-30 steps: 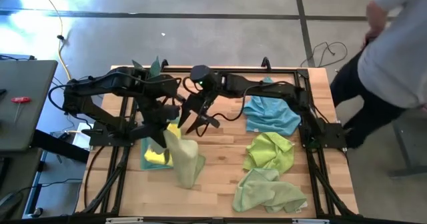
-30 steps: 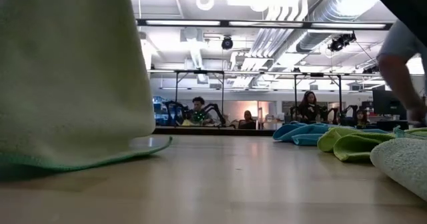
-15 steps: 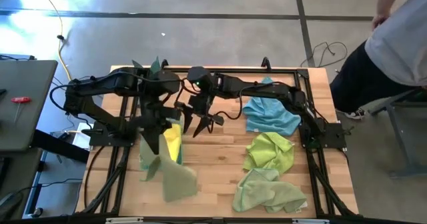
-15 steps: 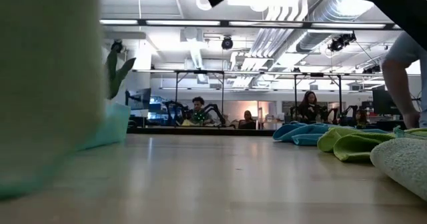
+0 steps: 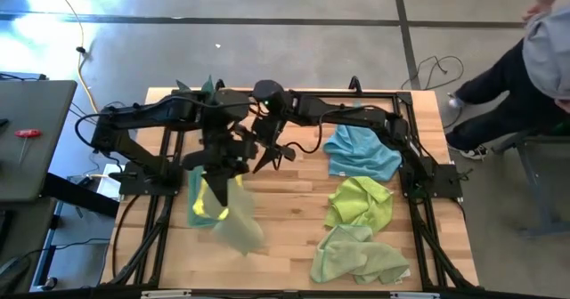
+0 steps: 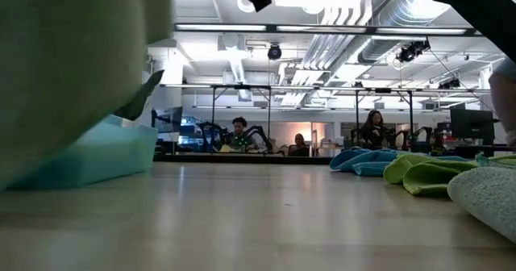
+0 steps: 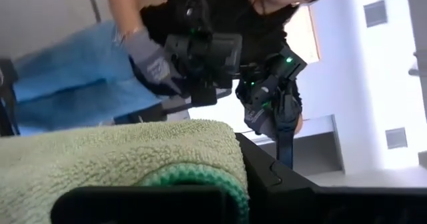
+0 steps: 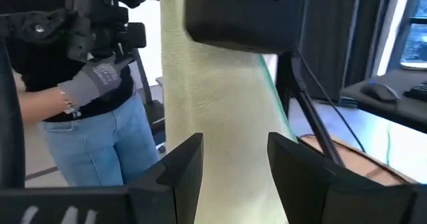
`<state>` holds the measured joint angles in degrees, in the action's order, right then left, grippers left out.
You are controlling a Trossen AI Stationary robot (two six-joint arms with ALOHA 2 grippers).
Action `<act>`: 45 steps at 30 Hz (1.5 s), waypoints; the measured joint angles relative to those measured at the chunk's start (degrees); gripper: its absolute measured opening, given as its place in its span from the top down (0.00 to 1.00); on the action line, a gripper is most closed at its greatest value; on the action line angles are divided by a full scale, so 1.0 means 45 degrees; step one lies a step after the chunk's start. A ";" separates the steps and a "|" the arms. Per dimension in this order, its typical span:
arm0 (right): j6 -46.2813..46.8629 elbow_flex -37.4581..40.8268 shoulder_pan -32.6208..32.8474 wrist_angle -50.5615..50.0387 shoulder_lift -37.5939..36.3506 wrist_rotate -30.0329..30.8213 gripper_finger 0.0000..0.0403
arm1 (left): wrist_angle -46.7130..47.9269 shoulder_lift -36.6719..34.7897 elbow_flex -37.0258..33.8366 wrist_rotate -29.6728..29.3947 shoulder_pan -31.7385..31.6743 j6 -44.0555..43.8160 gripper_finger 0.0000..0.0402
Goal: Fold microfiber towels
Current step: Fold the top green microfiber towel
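A: Right now, what is the left gripper [image 5: 216, 170] doing?

B: It is clamped on the edge of a soft pale green microfiber towel [image 5: 233, 217], which hangs over the wooden worktop [image 5: 285, 219], beside a teal tray with a yellow cloth in it.

A: And the right gripper [image 8: 230, 159]?

B: Fingers spread, empty, just beside the hanging towel.

A: Risk?

B: The limp cloth could swing and drape over that tray, or slip from the thin pinch.
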<state>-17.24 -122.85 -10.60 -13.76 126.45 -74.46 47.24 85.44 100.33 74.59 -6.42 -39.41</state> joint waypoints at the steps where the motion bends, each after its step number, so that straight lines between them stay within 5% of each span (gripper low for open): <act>1: -0.0207 0.0000 0.0036 -0.0047 0.0000 -0.0212 0.60 | -0.0361 0.0099 0.0000 0.0052 0.0000 -0.0094 1.00; 12: -0.0964 0.0000 0.0133 -0.1835 -0.0005 -0.3358 0.60 | -0.3589 0.0905 0.0000 0.0351 -0.0082 -0.0778 1.00; 22: -0.2824 0.0000 0.0225 -0.6735 -0.0005 -0.3458 0.60 | -0.7147 0.0533 0.0019 -0.0093 -0.1482 -0.2443 1.00; 31: -0.3271 0.0000 0.0205 -0.8435 -0.0010 -0.3458 0.60 | -0.8539 0.0489 0.0015 -0.0389 -0.2443 -0.2365 1.00; 39: -0.3162 0.0000 -0.0251 -0.9657 -0.0030 -0.3457 0.60 | -0.8196 0.0449 0.0010 0.0240 -0.2404 -0.2301 1.00; 45: -0.3652 0.0000 -0.0837 -1.2093 -0.0246 -0.2684 0.60 | -0.6098 0.0312 0.0010 0.0576 -0.2288 -0.0495 1.00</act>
<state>-33.67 -122.85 -14.36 -68.18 125.35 -86.53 19.80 86.85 100.38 77.19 -16.71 -41.64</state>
